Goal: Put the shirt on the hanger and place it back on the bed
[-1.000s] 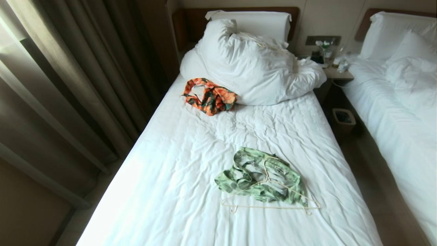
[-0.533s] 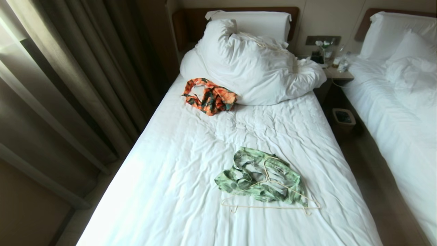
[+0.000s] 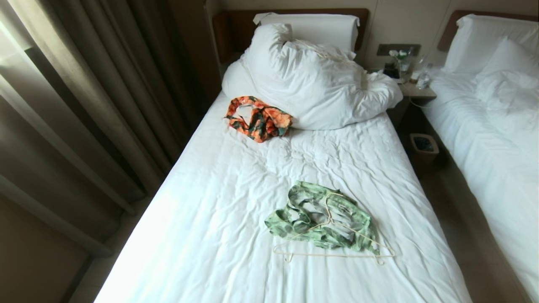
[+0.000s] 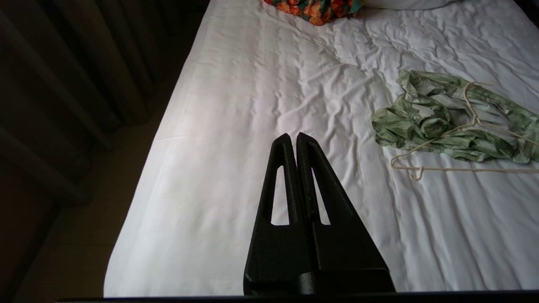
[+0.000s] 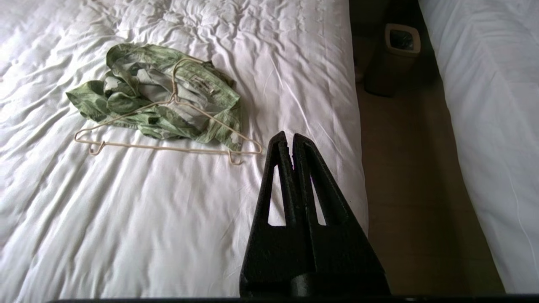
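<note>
Crumpled green floral shirt (image 3: 321,219) lies mid white-sheeted bed (image 3: 202,235); thin cream wire hanger (image 3: 334,254) on top. Shirt limp, light: you pinch collar. Hanger springy: take shoulder wire. Left claw (image 4: 293,135), right claw (image 5: 289,134) pressed together, empty

The left gripper (image 4: 293,135) hangs over the bed (image 4: 236,139), fingers (image 4: 283,168) pressed together and empty. To its right, the hanger (image 4: 459,170) lies on the crumpled shirt (image 4: 446,122).

The crumpled green shirt (image 3: 322,219) lies on the white bed (image 3: 210,235), the cream hanger (image 3: 334,248) seemingly resting atop it.
</note>
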`<state>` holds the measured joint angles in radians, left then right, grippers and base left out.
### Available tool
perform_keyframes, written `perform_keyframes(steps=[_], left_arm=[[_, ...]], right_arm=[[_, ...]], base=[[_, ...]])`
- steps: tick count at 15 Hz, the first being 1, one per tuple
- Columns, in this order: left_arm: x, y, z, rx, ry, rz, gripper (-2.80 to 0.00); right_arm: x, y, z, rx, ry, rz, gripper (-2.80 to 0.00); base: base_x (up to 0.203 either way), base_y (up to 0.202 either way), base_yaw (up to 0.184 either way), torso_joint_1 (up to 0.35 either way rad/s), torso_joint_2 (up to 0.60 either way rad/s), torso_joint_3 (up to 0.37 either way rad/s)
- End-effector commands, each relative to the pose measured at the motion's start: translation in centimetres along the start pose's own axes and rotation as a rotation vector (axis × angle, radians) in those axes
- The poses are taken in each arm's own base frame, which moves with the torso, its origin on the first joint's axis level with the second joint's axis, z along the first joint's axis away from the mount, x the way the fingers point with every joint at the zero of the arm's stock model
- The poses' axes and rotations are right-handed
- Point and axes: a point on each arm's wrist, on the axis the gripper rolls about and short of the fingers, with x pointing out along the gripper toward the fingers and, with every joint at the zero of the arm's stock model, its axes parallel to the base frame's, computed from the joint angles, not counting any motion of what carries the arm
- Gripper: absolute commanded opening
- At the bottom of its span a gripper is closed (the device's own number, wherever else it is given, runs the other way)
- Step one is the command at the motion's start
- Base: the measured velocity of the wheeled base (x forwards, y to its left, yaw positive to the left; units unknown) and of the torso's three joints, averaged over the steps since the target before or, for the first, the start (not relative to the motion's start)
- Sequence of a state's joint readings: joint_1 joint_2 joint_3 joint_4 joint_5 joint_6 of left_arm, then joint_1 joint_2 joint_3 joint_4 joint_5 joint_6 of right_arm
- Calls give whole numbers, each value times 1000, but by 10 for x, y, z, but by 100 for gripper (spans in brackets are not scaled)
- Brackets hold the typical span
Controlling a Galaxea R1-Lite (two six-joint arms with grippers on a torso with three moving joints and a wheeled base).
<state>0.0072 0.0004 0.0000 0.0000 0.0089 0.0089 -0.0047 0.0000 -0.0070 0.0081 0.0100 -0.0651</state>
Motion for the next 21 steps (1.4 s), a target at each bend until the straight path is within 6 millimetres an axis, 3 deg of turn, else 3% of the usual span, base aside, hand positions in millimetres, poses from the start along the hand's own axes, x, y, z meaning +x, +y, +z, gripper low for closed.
perform_keyframes(steps=[1, 21], left_arm=[[0, 0, 0, 0, -2, 1, -280], [0, 0, 0, 0, 0, 1, -280]], right_arm=[[0, 0, -2, 5, 4, 0, -280], [0, 0, -2, 38, 4, -7, -280]], base=[[0, 0, 0, 0, 0, 0], [0, 0, 0, 0, 0, 0]])
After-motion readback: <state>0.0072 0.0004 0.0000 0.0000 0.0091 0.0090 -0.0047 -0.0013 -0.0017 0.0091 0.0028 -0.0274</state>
